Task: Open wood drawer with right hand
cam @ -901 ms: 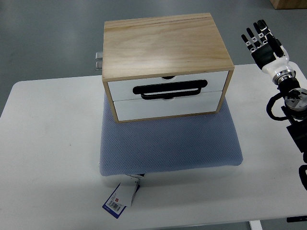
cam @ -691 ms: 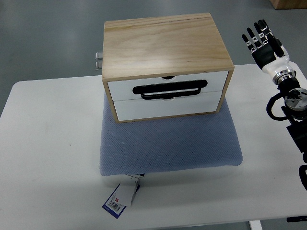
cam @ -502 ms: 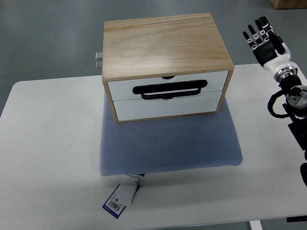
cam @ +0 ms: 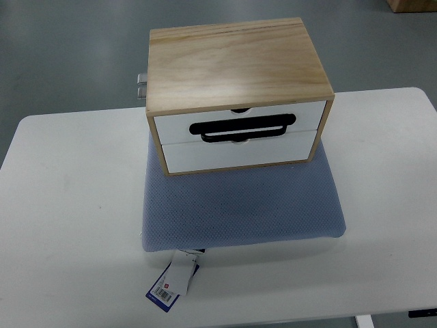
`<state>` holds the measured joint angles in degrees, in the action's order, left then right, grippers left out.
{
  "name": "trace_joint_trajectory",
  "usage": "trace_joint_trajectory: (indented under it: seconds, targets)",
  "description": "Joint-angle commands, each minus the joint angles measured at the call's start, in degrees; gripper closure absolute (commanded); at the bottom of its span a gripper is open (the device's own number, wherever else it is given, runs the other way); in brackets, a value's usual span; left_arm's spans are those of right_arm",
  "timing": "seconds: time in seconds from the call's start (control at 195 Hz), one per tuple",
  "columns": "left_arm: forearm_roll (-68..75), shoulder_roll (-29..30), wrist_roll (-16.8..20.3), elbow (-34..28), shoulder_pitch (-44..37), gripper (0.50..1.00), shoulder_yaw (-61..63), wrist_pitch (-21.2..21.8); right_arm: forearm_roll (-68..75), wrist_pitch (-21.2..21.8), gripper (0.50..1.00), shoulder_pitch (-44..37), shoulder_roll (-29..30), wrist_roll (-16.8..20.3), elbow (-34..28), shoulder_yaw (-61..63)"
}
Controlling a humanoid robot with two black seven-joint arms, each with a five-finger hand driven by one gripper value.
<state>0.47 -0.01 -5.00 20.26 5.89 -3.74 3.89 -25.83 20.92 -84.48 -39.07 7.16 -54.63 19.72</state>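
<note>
Gone from the 3 o'clock edge is the right hand that was raised there with spread fingers moments ago; neither hand is showing now, so I cannot tell their state. Sitting at 12 o'clock on the white table point(cam: 68, 205) is the wood drawer box point(cam: 235, 89), resting on a blue-grey mat point(cam: 239, 208). Reaching well probably means hooking the black handle point(cam: 242, 128) and pulling straight toward 6 o'clock. Grey floor is surrounding everything; a tag point(cam: 171, 281) is dangling at 6.
</note>
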Motion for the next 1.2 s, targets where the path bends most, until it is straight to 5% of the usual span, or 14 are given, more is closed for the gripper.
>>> trace_joint_trajectory:
  seconds: [0.0,0.041,0.092,0.097,0.118,0.23,0.358,0.686,1.192]
  targets:
    - [0.06,0.01,-0.01,0.22,0.00,0.500,0.05,-0.02,-0.72,0.00,0.558,-15.37,-0.75,10.15,-7.15,-16.82]
    - [0.06,0.01,-0.01,0.30,0.00,0.500,0.05,-0.11,-0.37,0.00,0.558,-20.63,-0.22,15.06,-9.96,-21.64]
    - [0.06,0.01,-0.01,0.30,0.00,0.500,0.05,-0.11,-0.36,0.00,0.558,-20.64,-0.22,15.08,-9.97,-21.65]
    - [0.06,0.01,-0.01,0.30,0.00,0.500,0.05,-0.20,1.12,-0.08,0.560,-25.95,0.91,20.47,-14.14,-25.91]
    - [0.06,0.01,-0.01,0.30,0.00,0.500,0.05,-0.20,2.09,-0.08,0.560,-27.84,1.62,22.45,-15.93,-27.44]
    - [-0.12,0.01,-0.01,0.30,0.00,0.500,0.05,-0.37,7.02,-0.44,0.560,-34.70,4.09,27.73,-24.11,-32.81]
    - [-0.20,0.01,-0.01,0.22,0.00,0.500,-0.04,-0.46,11.58,-0.96,0.562,-38.83,8.66,27.84,-30.00,-37.56]
    - [-0.29,0.01,-0.01,-0.14,0.00,0.500,-0.04,-0.55,24.24,-6.49,0.562,-35.85,13.31,27.84,-31.76,-38.08]
    - [-0.29,0.01,-0.01,-0.40,0.00,0.500,-0.04,-0.55,16.95,-10.10,0.562,-27.94,16.39,27.84,-30.71,-38.35]
